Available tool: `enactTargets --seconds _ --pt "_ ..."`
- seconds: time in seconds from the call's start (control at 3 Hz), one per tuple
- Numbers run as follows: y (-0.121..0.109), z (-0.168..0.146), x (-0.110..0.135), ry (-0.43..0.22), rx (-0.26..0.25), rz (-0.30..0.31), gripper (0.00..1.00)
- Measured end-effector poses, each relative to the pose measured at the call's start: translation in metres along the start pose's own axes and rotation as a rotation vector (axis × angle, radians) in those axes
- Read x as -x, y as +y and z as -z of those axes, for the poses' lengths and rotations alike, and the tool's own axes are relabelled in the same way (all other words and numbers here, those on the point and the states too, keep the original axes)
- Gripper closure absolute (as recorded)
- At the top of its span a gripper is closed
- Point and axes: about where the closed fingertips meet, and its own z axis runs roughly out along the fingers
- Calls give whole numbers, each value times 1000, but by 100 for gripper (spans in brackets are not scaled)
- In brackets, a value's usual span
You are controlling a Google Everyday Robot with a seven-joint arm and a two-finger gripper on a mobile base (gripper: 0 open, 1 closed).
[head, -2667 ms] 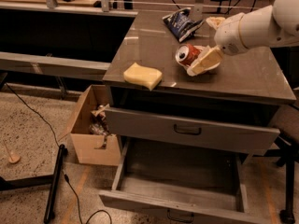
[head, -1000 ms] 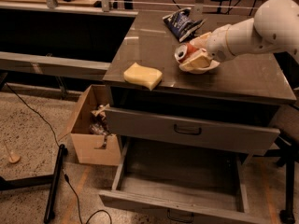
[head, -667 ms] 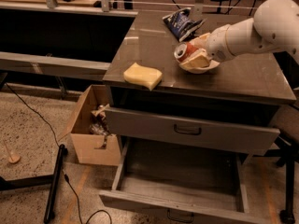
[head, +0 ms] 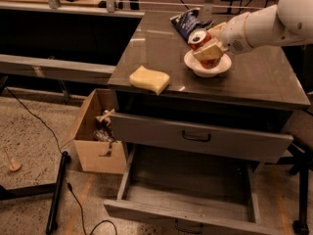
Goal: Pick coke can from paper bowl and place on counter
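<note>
The coke can (head: 199,37) is red with a silver top. It is tilted, with its top to the upper left and its lower end in the paper bowl (head: 194,67), which sits flat on the counter (head: 254,80). My gripper (head: 210,40) comes in from the right on a white arm and is shut on the can. One tan finger (head: 207,51) is in front of the can and the other is behind it. The can's middle is hidden by the front finger.
A yellow sponge block (head: 149,79) lies at the counter's front left edge. A blue-and-white chip bag (head: 185,23) lies behind the bowl. A tan cardboard box (head: 95,133) stands on the floor at the left. The bottom drawer (head: 186,192) is pulled open, and cables lie on the floor.
The gripper has shut on the can in the bowl. The bowl, tipped earlier, now sits flat on the counter.
</note>
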Motion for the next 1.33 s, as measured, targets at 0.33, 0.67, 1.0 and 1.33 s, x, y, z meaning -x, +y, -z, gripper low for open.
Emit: enactTargets --seconds 0.33,0.67,1.0,1.33 --pt "-9 19 13 -17 -55 8 100" --pt "-31 46 0 -14 -150 -40 100" --pt "-54 89 -21 -17 -277 -108 100" --pt "-71 123 -48 -23 -380 -192 100"
